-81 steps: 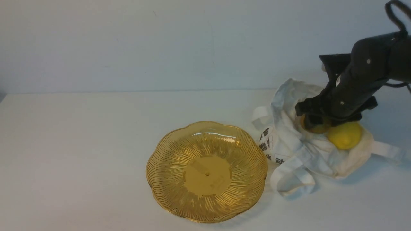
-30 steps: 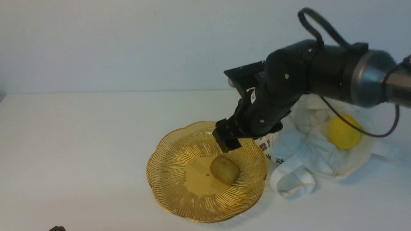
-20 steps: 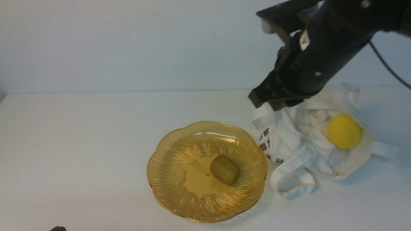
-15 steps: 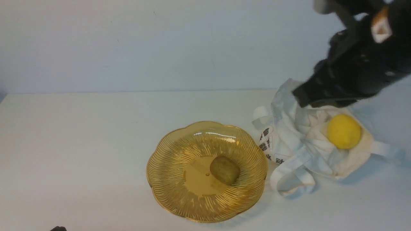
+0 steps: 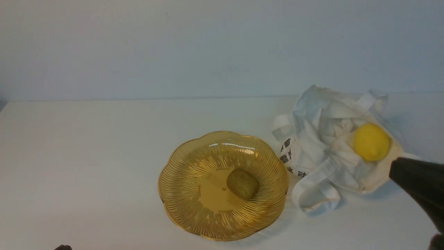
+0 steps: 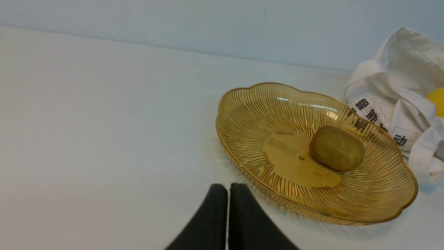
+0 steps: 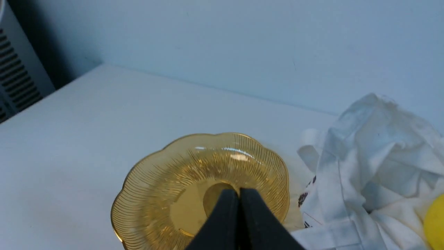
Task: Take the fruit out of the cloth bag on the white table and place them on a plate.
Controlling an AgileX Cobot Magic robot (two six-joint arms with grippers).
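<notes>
The brown-green kiwi [image 5: 242, 184] lies just right of the middle of the amber scalloped plate [image 5: 184, 198] on the white table [image 5: 86, 156]. To the plate's right, the crumpled cloth bag [image 5: 322, 156] lies open with the yellow lemon [image 5: 372, 142] resting in its folds. My right gripper [image 7: 238, 190] is shut and empty, drawn back at the front right; only a black end of that arm [image 5: 416, 184] shows there. The left gripper [image 6: 228, 185] is shut and empty, low on the near left side of the plate [image 6: 249, 114]. Both stay apart from the fruit.
A bag strap loop [image 5: 314, 194] lies on the table right beside the plate's rim. A pale wall closes off the table's far edge. A grey vented unit [image 7: 14, 80] stands off the table's left end.
The right gripper took the kiwi from the bag to the plate. In the last second it rose, swung right over the bag, drew back to the front right, and its jaws shut.
</notes>
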